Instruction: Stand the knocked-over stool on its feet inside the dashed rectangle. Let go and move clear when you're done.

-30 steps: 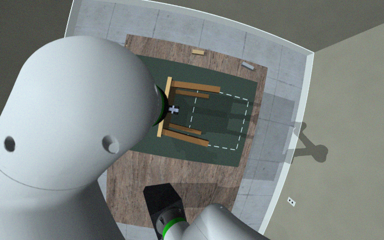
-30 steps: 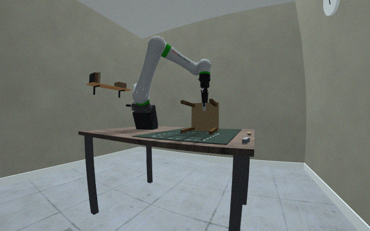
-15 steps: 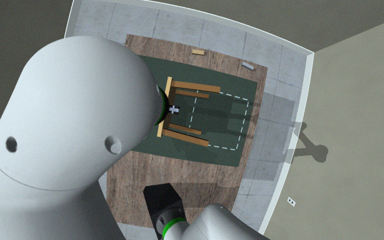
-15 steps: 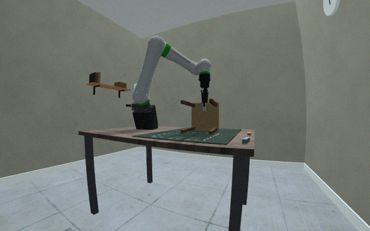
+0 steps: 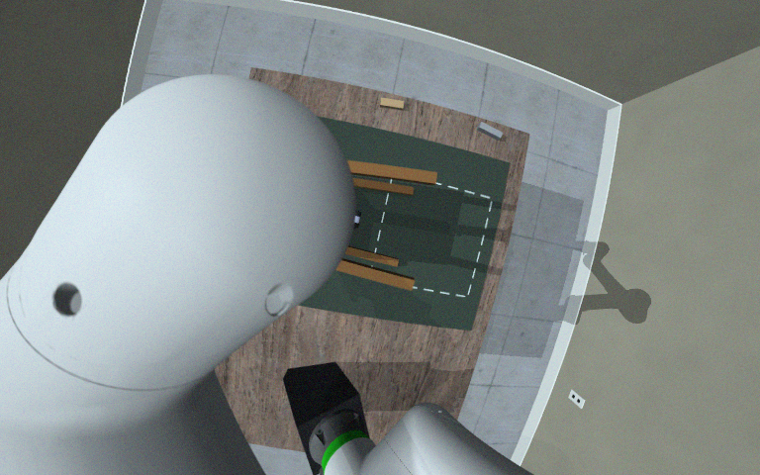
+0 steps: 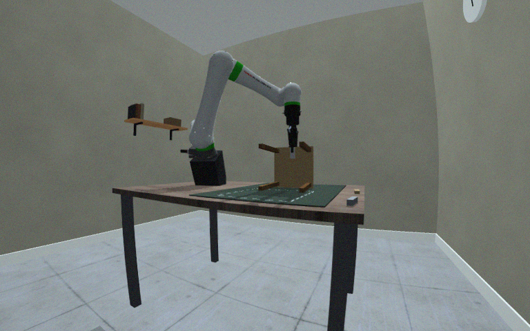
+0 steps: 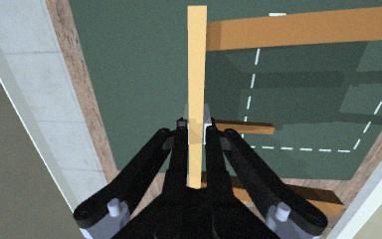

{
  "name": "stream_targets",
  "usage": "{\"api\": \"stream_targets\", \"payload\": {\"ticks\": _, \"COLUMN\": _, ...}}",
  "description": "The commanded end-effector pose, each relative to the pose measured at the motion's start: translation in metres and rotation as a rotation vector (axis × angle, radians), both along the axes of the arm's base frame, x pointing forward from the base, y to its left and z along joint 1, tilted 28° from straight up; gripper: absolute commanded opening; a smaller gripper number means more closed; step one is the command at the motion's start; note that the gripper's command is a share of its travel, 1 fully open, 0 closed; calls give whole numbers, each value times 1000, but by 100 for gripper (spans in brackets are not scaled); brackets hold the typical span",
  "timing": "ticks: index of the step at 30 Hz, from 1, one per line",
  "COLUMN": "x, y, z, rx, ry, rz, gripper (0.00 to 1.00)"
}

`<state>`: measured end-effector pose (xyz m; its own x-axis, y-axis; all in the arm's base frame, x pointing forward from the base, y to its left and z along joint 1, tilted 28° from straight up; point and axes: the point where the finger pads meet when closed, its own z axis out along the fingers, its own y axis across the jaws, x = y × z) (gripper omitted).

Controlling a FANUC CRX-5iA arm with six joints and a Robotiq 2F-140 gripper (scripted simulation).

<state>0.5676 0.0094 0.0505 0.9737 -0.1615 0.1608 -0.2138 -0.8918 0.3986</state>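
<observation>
I see the stool [image 6: 292, 167] as smooth pale wood, the mat [image 5: 436, 150] matt green, the table [image 5: 347, 341] grainy wood, perhaps rough.

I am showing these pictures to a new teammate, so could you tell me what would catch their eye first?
Most striking is the wooden stool lying on its side on the green mat, seat board upright, legs pointing sideways. The black hand comes straight down and is shut on the seat's upper edge. In the top view, the arm's big white joint hides much of the table, beside the dashed rectangle.
</observation>
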Motion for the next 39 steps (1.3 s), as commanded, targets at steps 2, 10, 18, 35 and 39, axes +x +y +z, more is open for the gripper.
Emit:
{"api": "stream_targets", "payload": {"ticks": 2, "x": 0, "y": 0, "z": 1, "rx": 26, "ry": -5, "rz": 4, "gripper": 10}}
{"api": "stream_targets", "payload": {"ticks": 10, "x": -3, "y": -4, "z": 14, "rx": 71, "ry": -15, "rz": 12, "gripper": 10}}
{"api": "stream_targets", "payload": {"ticks": 18, "x": -8, "y": -13, "z": 34, "rx": 135, "ry": -22, "rz": 22, "gripper": 10}}
{"api": "stream_targets", "payload": {"ticks": 35, "x": -20, "y": -42, "z": 81, "rx": 324, "ry": -57, "rz": 55, "gripper": 10}}
{"api": "stream_targets", "payload": {"ticks": 39, "x": -24, "y": -52, "z": 94, "rx": 345, "ry": -58, "rz": 57, "gripper": 10}}
